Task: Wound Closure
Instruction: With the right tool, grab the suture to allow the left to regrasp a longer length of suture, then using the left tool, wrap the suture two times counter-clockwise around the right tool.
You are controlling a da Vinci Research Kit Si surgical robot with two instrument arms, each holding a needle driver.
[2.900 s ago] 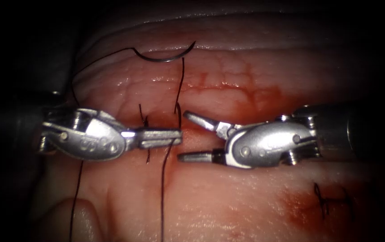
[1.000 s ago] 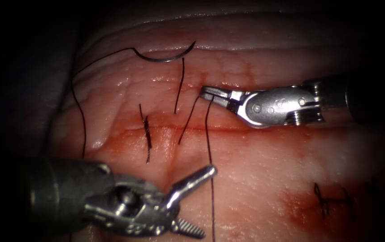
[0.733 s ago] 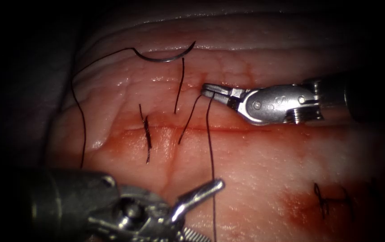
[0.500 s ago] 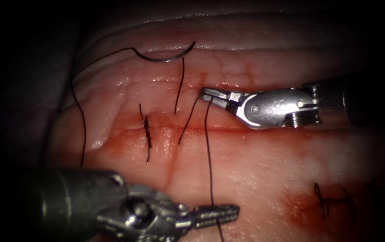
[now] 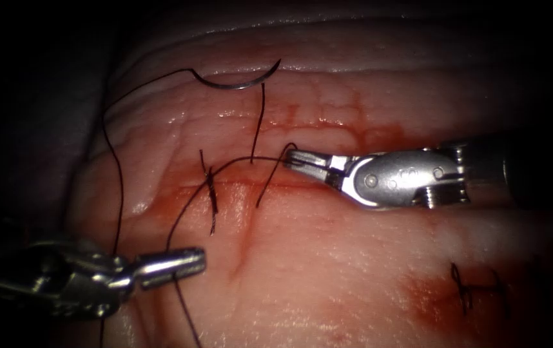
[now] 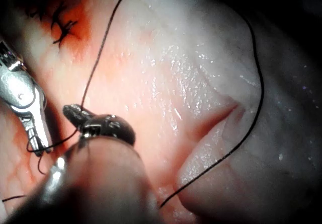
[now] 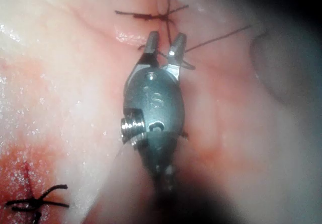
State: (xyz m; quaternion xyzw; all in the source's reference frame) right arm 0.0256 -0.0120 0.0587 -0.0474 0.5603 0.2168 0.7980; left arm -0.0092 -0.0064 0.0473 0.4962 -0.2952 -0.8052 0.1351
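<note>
Reddened tissue is seen behind 2 tools. Thread is clamped in the left pincer and looped around the right pincer, whose housing is stamped "S". The needle lies free on the tissue, unheld, above the cut.

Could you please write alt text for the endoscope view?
The left tool, low on the left, holds the thread, which is looped around the right tool, just above the cut in the tissue. The needle lies free on the tissue near the top, in neither tool.
</note>
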